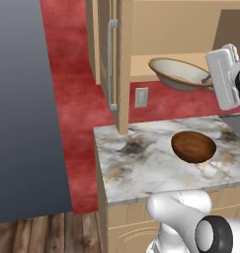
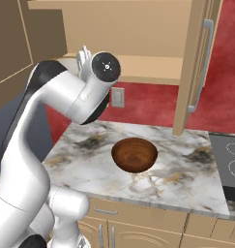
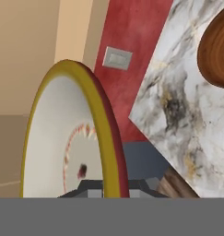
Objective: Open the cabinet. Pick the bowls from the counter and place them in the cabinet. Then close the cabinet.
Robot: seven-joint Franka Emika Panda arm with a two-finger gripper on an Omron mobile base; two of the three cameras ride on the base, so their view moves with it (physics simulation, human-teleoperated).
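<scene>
The cabinet stands open, its left door swung out towards me. The cream-white bowl with the tan-gold rim is tilted at the front edge of the inner shelf. My gripper is shut on its right rim. In the hand view this bowl stands on edge, with the gripper clamped over its rim. Whether it touches the shelf I cannot tell. The dark reddish-brown bowl sits upright on the marble counter, below and apart from the gripper. In the right base view my arm hides the cream bowl.
A wall outlet sits on the red wall under the cabinet. The cabinet's right door hangs open over the counter's back edge. A dark stovetop borders the counter on the right. A tall grey appliance stands left.
</scene>
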